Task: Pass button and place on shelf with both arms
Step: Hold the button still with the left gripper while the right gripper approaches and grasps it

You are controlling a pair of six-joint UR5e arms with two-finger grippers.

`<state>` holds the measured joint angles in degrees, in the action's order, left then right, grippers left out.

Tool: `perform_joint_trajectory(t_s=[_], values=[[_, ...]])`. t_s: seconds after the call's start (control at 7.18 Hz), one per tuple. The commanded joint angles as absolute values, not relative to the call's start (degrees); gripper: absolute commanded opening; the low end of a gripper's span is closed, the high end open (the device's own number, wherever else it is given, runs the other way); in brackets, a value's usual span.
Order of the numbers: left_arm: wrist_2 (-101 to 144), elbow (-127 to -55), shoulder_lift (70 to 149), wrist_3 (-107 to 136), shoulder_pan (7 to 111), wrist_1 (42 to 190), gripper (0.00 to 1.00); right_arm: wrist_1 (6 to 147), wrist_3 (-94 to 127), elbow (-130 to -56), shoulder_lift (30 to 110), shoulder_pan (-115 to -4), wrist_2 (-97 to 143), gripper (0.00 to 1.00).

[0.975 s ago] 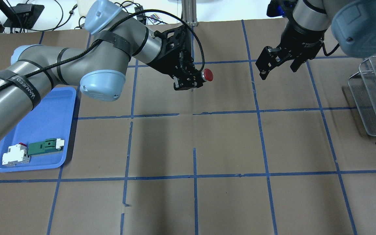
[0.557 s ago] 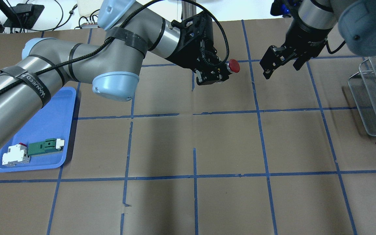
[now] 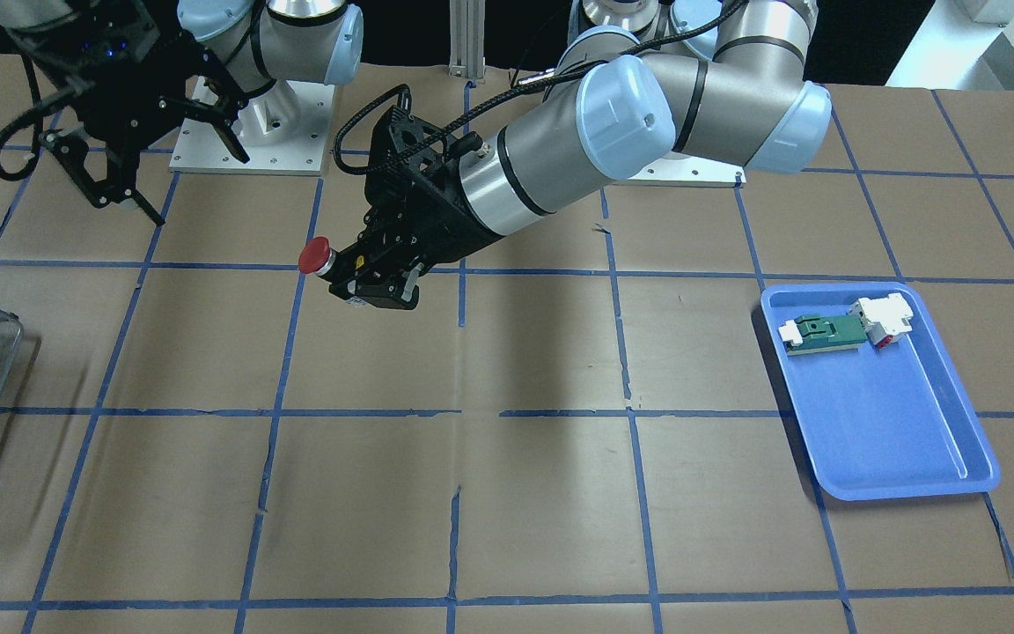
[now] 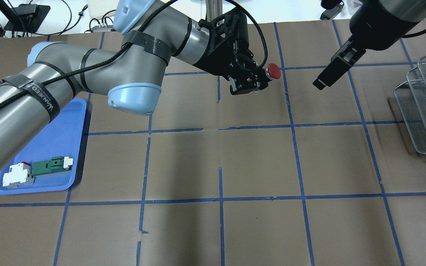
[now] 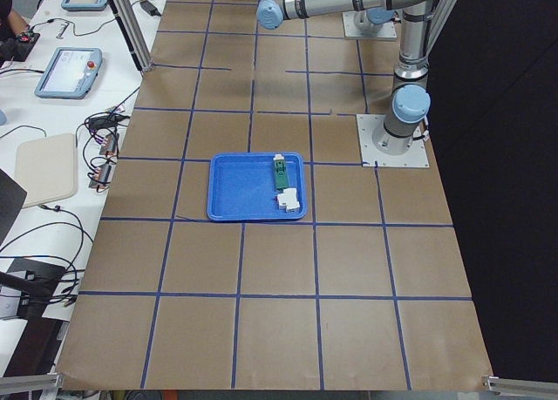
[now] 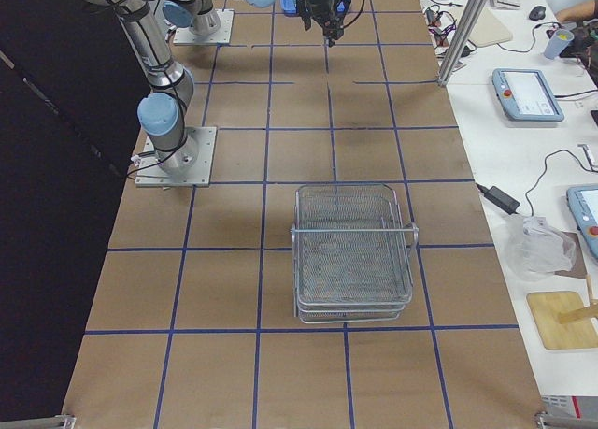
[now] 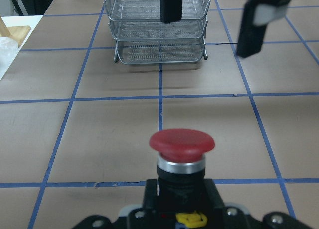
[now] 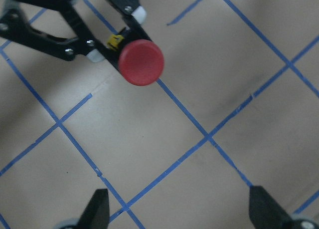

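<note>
Brown-papered desk (image 4: 257, 162): left claw (image 4: 253, 79) clamps button (image 4: 274, 71) by its body, cap outward; right claw (image 8: 179, 211) spread wide nearby. Misaligned closing could knock it loose

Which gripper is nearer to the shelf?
Right. The right gripper hovers between the shelf and the button; the left gripper, holding the button, is farther off, beyond it.

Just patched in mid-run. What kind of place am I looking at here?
Most likely a robotics lab workcell. The table is papered brown and gridded with blue tape, the right arm is bolted to it on a base plate, and a teach pendant and loose cables lie on the side benches.
</note>
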<state>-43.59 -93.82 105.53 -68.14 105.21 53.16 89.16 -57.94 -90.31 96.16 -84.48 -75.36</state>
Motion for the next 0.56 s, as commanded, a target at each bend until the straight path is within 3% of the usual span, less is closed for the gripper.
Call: perform_joint_trajectory(t_s=[0.0,0.42], values=[[-42.55,-93.87,104.77,-68.12,105.29,53.17,0.0,88.68,-72.66,-90.61,97.91,-84.37,-65.18,1.0],[-40.08,-94.39,103.54,-67.76,105.21,53.17,0.0,89.47,-85.25,-90.53,97.38,-83.06,-61.61,1.0]])
